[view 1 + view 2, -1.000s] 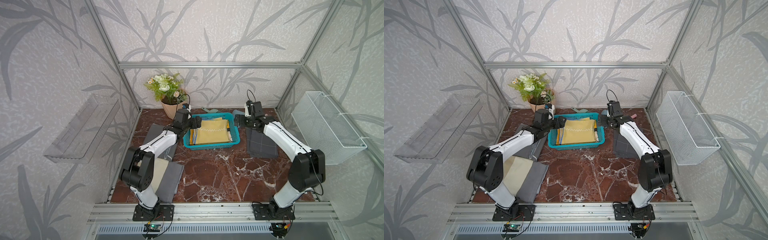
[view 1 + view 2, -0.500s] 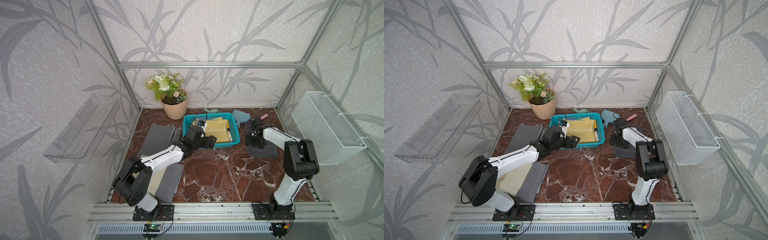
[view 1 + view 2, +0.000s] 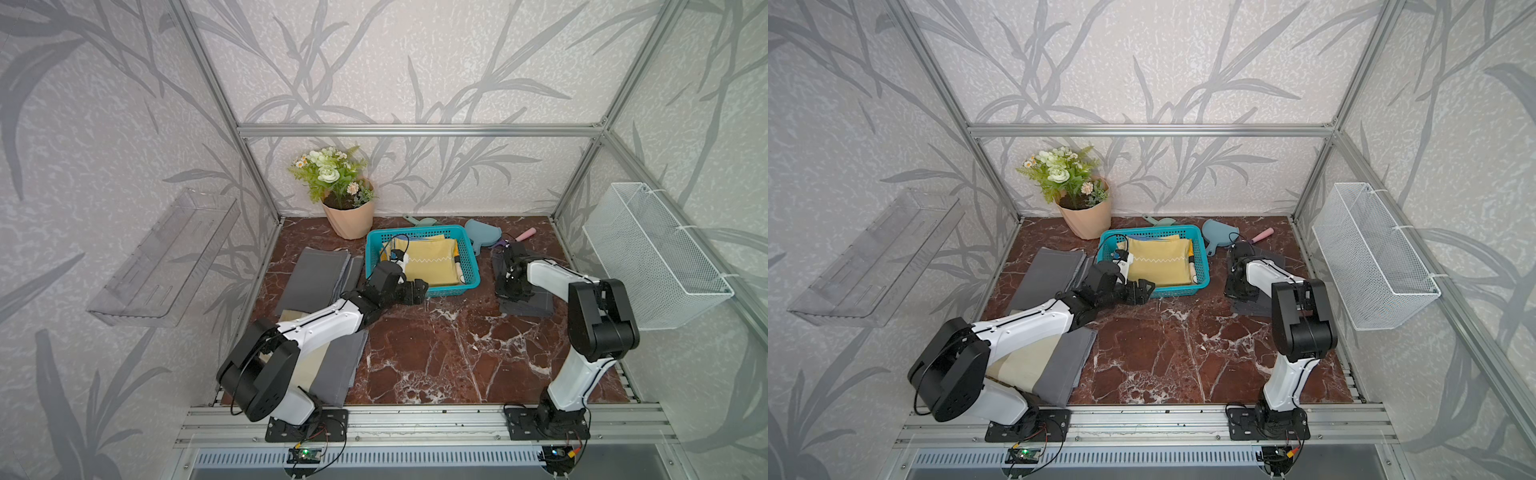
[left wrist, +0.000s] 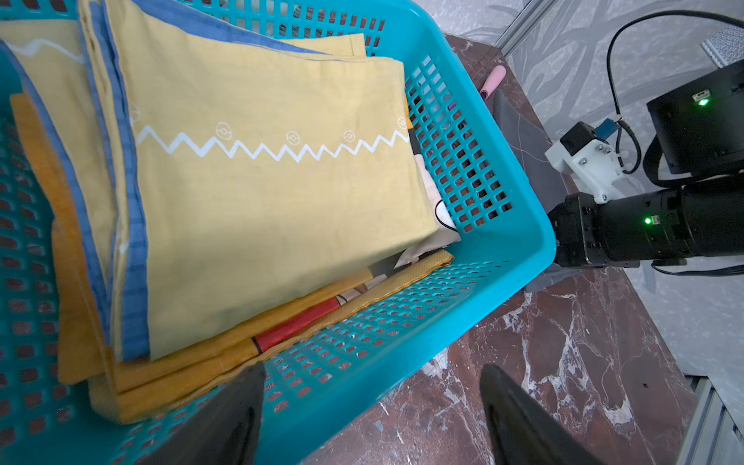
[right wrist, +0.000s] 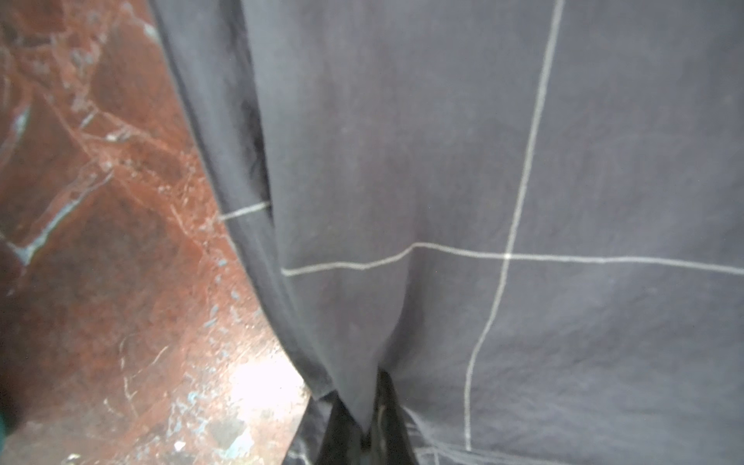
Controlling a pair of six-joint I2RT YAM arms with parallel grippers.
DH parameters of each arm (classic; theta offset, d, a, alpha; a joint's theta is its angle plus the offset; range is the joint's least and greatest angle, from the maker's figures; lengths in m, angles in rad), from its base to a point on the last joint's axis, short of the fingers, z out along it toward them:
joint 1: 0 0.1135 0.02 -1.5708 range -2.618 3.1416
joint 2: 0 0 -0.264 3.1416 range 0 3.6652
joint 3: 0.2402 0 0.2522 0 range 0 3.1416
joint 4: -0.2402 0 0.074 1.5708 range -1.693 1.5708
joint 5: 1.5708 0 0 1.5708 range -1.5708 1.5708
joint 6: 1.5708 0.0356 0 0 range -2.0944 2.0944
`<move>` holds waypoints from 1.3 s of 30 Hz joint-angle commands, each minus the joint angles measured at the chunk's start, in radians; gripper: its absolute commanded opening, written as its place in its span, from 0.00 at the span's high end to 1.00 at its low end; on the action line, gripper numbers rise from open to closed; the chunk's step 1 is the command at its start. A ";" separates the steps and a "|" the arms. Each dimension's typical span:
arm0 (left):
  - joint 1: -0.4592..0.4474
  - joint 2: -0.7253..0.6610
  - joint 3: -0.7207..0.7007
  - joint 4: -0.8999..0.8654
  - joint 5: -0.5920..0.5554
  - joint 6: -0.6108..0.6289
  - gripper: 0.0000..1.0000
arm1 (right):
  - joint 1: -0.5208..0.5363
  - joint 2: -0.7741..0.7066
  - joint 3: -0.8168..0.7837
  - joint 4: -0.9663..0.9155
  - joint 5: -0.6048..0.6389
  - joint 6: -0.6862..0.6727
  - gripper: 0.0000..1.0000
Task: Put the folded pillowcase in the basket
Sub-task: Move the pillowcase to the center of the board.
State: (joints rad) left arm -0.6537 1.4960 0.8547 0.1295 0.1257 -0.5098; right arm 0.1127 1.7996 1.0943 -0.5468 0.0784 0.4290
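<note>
Several yellow cloths (image 3: 428,268) lie in the basket (image 3: 468,257), yet we judge the task barely begun: our right pincer (image 5: 364,426) is clamped on the grey checked pillowcase (image 5: 443,181), which lies on the table (image 3: 436,353) beneath it, while our left pincer (image 4: 372,380) gapes empty, with the basket's rim just ahead.

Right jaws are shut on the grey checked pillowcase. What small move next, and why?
Probably lift the right gripper straight up a little. Its jaws pinch a fold of the grey checked pillowcase, which lies on the table beside the basket, so it must clear the rim before moving across.
</note>
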 commanded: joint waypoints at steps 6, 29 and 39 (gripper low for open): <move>-0.006 -0.042 -0.023 0.003 -0.022 -0.009 0.14 | 0.082 -0.164 -0.200 -0.030 -0.102 0.083 0.98; -0.012 -0.098 -0.056 -0.017 -0.052 -0.012 0.13 | 0.631 -0.472 -0.530 0.218 -0.236 0.551 0.94; -0.013 -0.144 -0.066 -0.064 -0.103 -0.006 0.12 | 0.844 -0.284 -0.394 0.489 -0.272 0.650 0.20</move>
State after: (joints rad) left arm -0.6628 1.3964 0.8009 0.0879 0.0570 -0.5167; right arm 0.9207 1.4982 0.7036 -0.1497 -0.1719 1.0283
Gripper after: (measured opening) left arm 0.877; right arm 0.717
